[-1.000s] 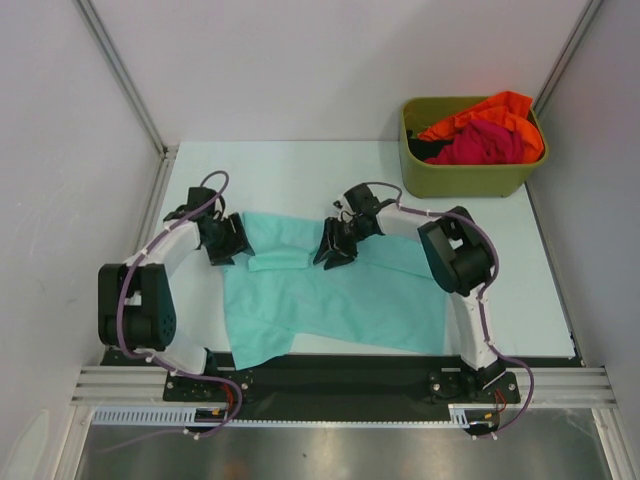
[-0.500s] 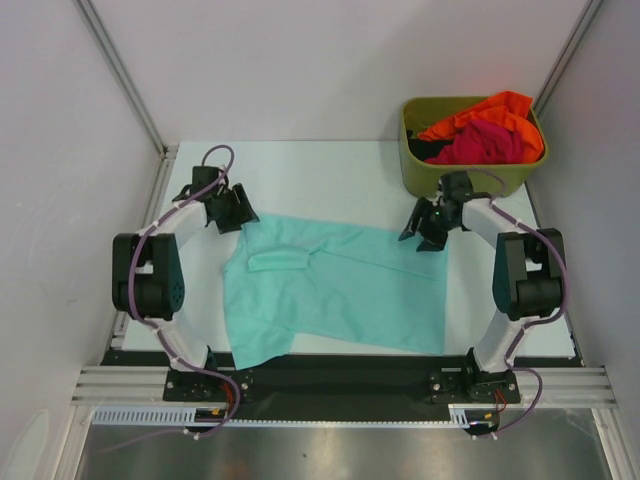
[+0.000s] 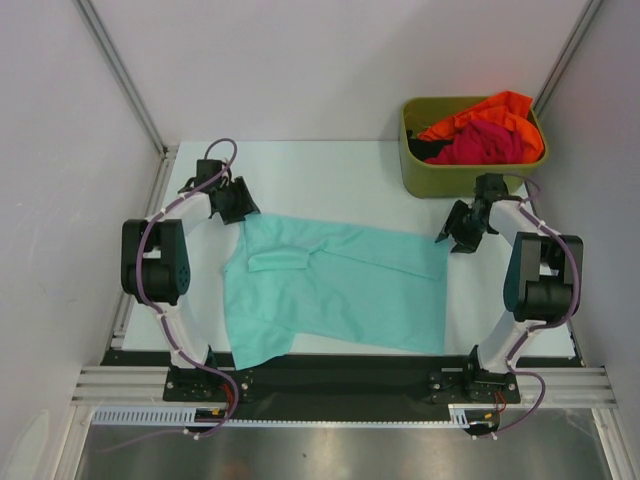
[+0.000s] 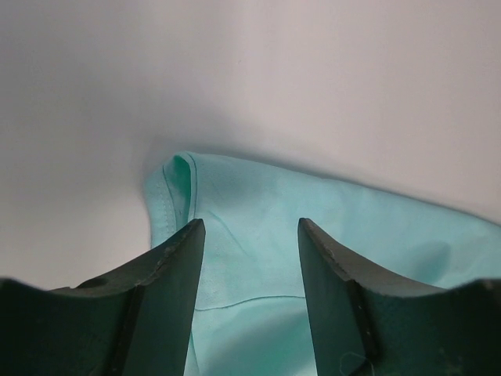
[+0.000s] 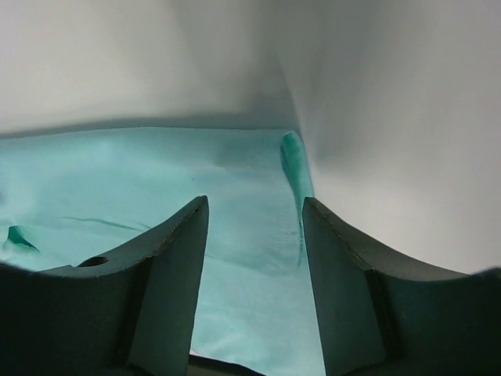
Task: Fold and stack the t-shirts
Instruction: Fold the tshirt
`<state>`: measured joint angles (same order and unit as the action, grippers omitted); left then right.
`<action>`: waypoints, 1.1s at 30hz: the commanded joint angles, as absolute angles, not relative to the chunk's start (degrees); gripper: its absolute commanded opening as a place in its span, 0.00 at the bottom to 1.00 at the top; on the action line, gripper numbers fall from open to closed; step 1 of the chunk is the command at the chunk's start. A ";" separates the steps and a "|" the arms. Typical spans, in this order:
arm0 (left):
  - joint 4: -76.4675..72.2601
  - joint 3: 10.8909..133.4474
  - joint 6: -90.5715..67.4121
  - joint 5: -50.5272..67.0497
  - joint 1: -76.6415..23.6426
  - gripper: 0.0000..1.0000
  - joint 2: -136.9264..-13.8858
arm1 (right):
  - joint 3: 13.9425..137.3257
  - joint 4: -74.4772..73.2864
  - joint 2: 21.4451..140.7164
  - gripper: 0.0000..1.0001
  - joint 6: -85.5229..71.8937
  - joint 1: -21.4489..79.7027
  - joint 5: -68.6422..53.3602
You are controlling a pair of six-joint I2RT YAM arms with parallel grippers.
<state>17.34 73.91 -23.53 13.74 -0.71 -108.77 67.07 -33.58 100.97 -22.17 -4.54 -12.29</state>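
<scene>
Fold prep on teal shirt (image 3: 340,290): I'm hovering L gripper (image 3: 240,212) & R gripper (image 3: 452,238), both part open and empty, at its far corners, probably needing a drop & pinch next.

Flat t-shirt (image 3: 340,285) lying spread mid-counter (image 3: 320,180), bin (image 3: 465,182) sitting at the counter's 1 o'clock corner, top t-shirt (image 3: 497,108) lying over bottom t-shirt (image 3: 485,145) inside it, left gripper (image 3: 242,214) hanging at the flat t-shirt's 10 o'clock corner, right gripper (image 3: 452,240) at its 2 o'clock corner.

magenta t-shirt (image 3: 483,143) partly hidden, teal t-shirt (image 4: 258,235) cropped
</scene>
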 commanded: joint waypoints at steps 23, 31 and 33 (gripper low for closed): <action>24.78 53.18 -29.88 14.85 -0.44 0.50 -84.56 | 43.35 -25.32 81.66 0.39 -37.61 -6.15 -25.75; 25.14 51.07 -29.71 15.20 -0.53 0.50 -81.56 | 35.51 -15.49 78.75 0.41 -43.85 -7.47 -23.99; 25.31 51.06 -29.62 15.64 -0.53 0.50 -81.48 | 35.51 -14.51 79.71 0.41 -43.95 -7.73 -23.65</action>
<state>25.82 51.24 -28.93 14.02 -0.71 -84.05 35.55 -20.69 80.36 -41.43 -7.16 -24.43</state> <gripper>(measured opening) 0.505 0.403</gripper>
